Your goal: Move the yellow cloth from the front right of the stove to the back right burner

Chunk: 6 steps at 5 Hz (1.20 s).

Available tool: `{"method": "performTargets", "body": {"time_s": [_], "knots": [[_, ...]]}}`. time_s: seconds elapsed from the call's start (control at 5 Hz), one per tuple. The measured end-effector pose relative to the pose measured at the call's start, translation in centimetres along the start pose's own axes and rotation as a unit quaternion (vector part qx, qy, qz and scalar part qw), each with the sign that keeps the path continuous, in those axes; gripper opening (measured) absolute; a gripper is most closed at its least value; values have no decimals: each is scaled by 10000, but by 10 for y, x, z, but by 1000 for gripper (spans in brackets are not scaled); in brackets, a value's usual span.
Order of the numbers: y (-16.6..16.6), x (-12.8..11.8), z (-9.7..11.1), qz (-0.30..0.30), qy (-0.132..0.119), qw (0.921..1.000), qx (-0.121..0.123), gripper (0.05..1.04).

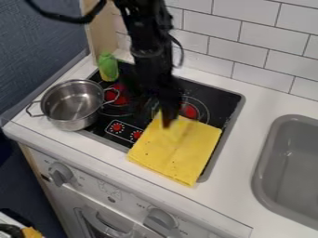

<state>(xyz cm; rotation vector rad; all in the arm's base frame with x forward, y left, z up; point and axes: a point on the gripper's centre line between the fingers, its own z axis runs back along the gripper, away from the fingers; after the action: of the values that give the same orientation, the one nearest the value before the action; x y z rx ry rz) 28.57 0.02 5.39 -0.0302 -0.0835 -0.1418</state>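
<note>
The black gripper point(163, 112) hangs from the top edge over the stove, its tip at the upper left edge of a yellow cloth point(176, 148). Whether it grips the cloth or only touches it, I cannot tell. The cloth lies spread over the front right of the black cooktop point(227, 101) and onto the white counter in front. To the left, a steel pot point(73, 104) with two handles rests at the cooktop's left edge. A green bottle-like object point(108, 68) stands at the back left, behind the pot.
A grey sink point(267, 160) is set into the white counter point(261, 106) at the right. White tiles point(248, 65) rise behind the stove, with a wooden panel point(99, 30) at the back left. Knobs point(60, 174) line the stove's front.
</note>
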Motion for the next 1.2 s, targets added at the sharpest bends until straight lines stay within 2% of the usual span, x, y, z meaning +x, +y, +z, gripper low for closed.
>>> {"method": "performTargets", "body": {"time_s": [0.2, 0.4, 0.6, 0.8, 1.0, 1.2], "knots": [[-25, -3, -7, -137, -10, 9999, -78, 1001], [-28, -4, -29, 79, 187, 9998, -12, 1001], [-23, 1, -44, 279, 262, 9992, 143, 999], [-21, 12, -49, 223, 286, 9989, 311, 1000], [-18, 35, -51, 232, 245, 9986, 401, 1001], [-17, 74, -51, 474, 63, 9982, 360, 1001]]}}
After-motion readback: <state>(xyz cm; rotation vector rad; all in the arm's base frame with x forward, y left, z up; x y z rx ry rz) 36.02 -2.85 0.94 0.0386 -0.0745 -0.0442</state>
